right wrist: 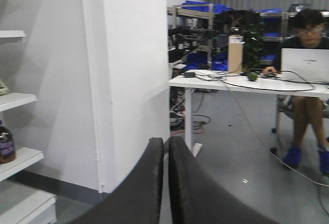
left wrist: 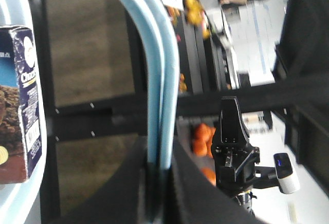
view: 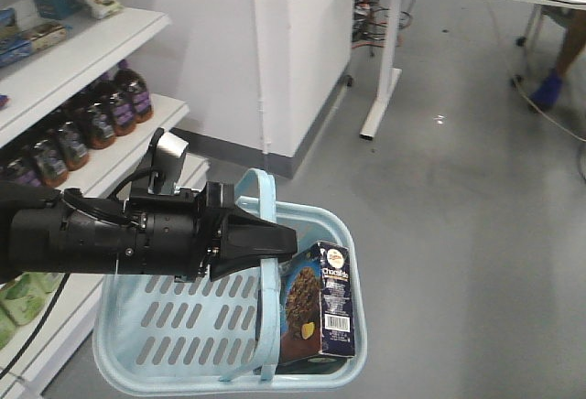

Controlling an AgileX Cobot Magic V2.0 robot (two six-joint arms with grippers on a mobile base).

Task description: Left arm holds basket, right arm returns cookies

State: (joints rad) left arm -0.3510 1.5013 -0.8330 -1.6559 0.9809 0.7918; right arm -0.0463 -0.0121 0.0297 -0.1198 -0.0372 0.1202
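1. The left arm (view: 137,230) reaches level from the left, and its left gripper (view: 286,243) pinches both arched handles (view: 264,188) of the basket (view: 165,326).
2. The cookies (view: 320,303) stand upright inside the basket, just below and beyond those jaws.
3. The right gripper (right wrist: 165,144) points level, its jaws pressed together.

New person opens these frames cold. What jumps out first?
The thick black left arm spans the front view, the left claw shut on the arched handles of the light blue basket. The dark Chocofello cookies box stands on end inside the basket, at its image-right end. The right claw is shut on nothing, facing a white pillar and a desk.
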